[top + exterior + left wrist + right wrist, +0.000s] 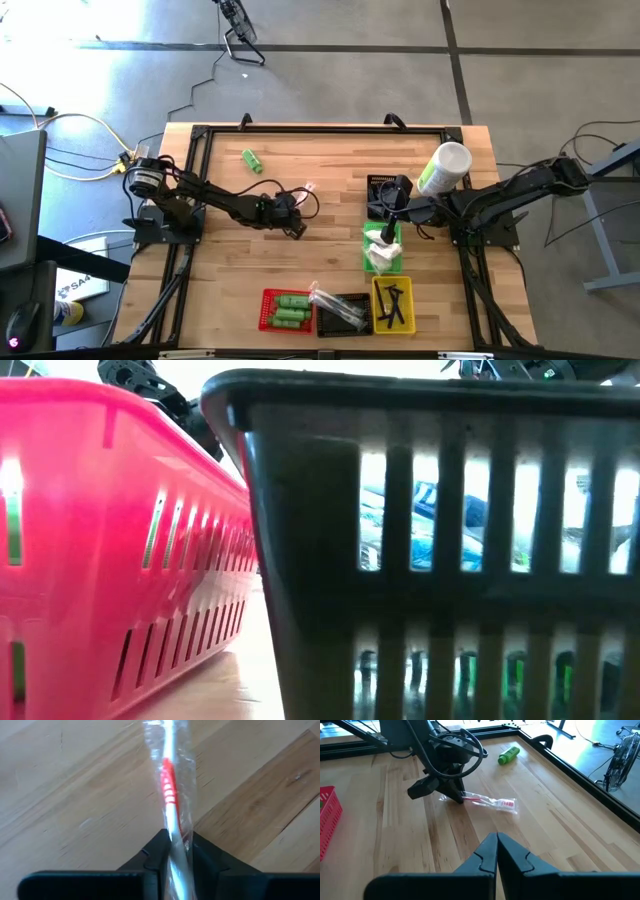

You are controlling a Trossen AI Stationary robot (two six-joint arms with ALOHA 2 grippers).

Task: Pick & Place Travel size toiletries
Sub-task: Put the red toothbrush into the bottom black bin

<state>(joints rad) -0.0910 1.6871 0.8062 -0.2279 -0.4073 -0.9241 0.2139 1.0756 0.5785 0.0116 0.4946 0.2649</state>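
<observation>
Two left gripper [175,851] fingers pinch the clear-wrapped toothbrush [171,795]; right gripper [496,851] fingers are pressed together, empty.

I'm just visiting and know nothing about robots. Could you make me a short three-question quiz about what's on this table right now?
1. True or false: the left gripper has its fingers closed around a clear-wrapped toothbrush lying on the wooden table.
2. Which basket holds the green bottles? A) yellow basket B) red basket C) black basket
3. Fill in: one loose green bottle lies on the table near its ____ edge, away from the baskets.

Key
1. True; the fingers pinch the toothbrush's handle end.
2. B.
3. Far. It lies beyond the left arm, while the right gripper, shut and empty, waits on the other side.
</observation>
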